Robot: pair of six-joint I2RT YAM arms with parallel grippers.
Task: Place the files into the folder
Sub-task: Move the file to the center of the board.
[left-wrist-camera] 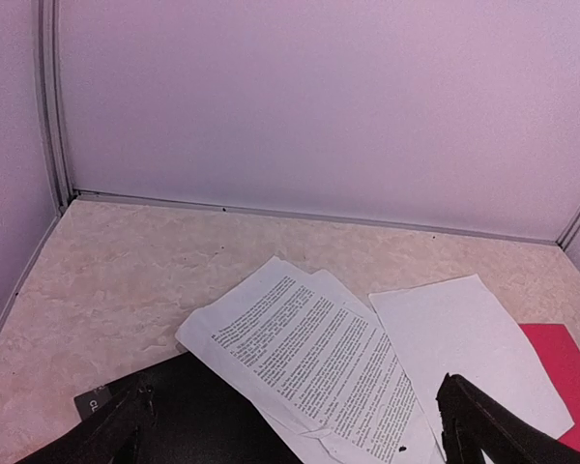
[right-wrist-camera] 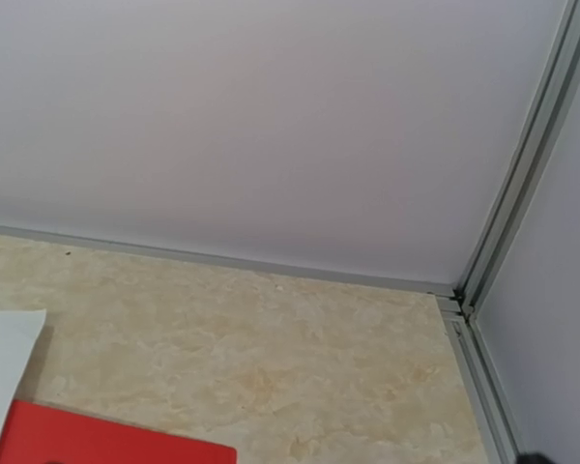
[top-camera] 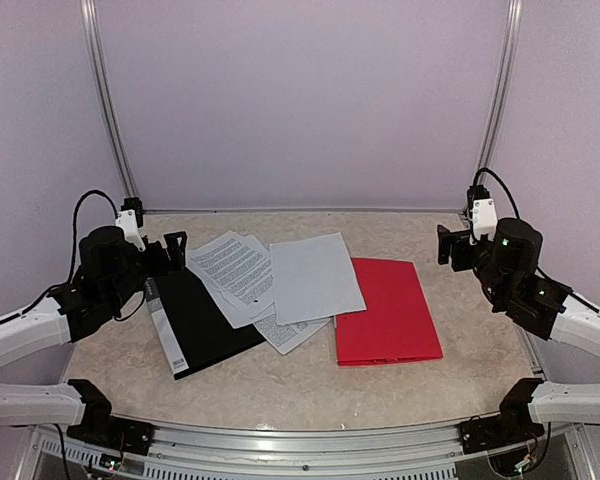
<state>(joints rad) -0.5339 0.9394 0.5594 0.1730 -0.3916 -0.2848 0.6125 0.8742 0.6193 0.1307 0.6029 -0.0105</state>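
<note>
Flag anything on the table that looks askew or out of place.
The paper sheets lie fanned at different angles, not stacked, overlapping each other, the black folder and an edge of the red folder. No visible tears or spills.

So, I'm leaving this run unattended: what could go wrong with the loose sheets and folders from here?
1. The loose white paper sheets lie flat and overlapped; pinching one may drag or crease others.
2. They cover edges of both the black rectangular folder and the red rectangular folder, so lifting a cover could scatter them.
3. With two folders, the wrong one might get filled.
</note>
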